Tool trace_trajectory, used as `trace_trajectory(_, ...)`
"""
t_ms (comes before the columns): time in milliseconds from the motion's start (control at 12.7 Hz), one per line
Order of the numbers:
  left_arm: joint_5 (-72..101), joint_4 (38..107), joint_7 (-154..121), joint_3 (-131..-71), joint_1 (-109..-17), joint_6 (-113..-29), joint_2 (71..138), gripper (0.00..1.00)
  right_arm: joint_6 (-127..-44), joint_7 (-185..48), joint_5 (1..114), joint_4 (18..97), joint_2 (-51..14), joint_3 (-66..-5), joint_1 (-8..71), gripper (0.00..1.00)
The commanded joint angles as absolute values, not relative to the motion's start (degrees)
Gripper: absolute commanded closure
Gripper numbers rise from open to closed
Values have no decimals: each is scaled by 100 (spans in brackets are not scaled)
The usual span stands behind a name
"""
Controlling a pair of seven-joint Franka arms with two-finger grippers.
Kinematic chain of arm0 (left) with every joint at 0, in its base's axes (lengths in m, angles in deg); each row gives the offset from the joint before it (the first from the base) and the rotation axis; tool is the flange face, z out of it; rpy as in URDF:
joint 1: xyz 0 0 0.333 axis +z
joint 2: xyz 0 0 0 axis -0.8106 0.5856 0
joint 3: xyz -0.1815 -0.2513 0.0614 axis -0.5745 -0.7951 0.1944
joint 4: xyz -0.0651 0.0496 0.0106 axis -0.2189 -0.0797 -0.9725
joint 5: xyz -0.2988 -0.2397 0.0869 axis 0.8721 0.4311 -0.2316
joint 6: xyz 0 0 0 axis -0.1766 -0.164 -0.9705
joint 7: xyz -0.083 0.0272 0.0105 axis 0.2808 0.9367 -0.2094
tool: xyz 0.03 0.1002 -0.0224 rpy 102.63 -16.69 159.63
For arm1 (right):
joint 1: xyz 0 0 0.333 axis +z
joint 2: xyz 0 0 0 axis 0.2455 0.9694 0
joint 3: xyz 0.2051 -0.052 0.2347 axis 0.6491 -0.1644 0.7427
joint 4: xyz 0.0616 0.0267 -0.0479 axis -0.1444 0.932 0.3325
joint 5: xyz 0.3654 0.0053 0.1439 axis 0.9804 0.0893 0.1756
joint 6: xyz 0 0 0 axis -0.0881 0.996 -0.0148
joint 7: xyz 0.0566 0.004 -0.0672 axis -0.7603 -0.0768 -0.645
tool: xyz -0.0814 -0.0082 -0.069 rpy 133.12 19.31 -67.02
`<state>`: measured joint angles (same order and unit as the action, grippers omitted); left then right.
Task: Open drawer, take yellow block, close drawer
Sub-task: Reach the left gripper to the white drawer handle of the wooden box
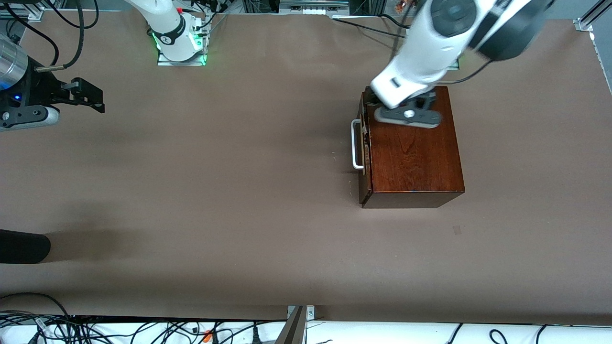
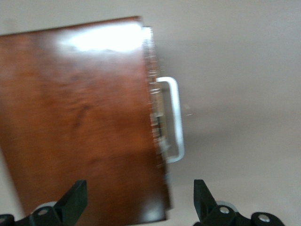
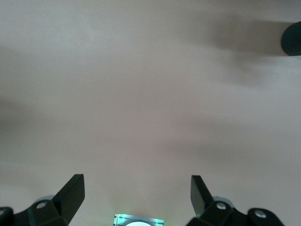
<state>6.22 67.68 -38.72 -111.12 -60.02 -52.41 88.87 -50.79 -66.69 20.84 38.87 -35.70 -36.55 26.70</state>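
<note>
The dark reddish-brown wooden box [image 1: 413, 153] stands toward the left arm's end of the table. Its drawer [image 1: 366, 148] looks pushed in, and its white bar handle [image 1: 356, 145] faces the right arm's end. My left gripper [image 1: 373, 102] hovers over the box's corner farthest from the front camera, on the handle side. In the left wrist view it [image 2: 139, 200] is open and empty above the box top [image 2: 80, 122], with the handle [image 2: 175, 117] ahead. My right gripper [image 1: 88, 95] waits open and empty over bare table at its own end [image 3: 137, 193]. The yellow block is hidden.
A black cylinder [image 1: 24, 246] juts in at the table's edge at the right arm's end, and it also shows in the right wrist view [image 3: 291, 40]. The right arm's base [image 1: 180, 43] glows green. Cables [image 1: 119, 329] lie along the edge nearest the front camera.
</note>
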Motion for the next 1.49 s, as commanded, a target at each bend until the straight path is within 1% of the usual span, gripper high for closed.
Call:
trace_trajectory(0, 411, 6544, -4407, -11149, -6293, -5674, 9582, 0, -5176, -6605, 2245, 3963, -3641, -3611, 2669, 0)
trace_trajectory(157, -107, 6544, -5011, -11149, -6696, -5939, 9960, 0, -5177, -6605, 2263, 3963, -3633, -3610, 2669, 0)
trace_trajectory(314, -582, 6544, -5557, -11149, -7066, -5949, 10216, 0, -5185, -6605, 2254, 3963, -3632, -3610, 2669, 0)
trace_trajectory(629, -1189, 6553, -5902, -11140, -7296, -5984, 10576, 0, -5203, -6605, 2254, 3963, -3641, -3610, 2678, 0)
trace_trajectory(1179, -1726, 6693, -5911, -11140, -7419, -5975, 10814, 0, -5194, -6596, 2263, 3963, -3641, -3610, 2678, 0)
trace_trajectory(1415, -1744, 6904, -5911, -11140, -7419, -5966, 10806, 0, -5203, -6596, 2263, 3963, -3633, -3610, 2687, 0)
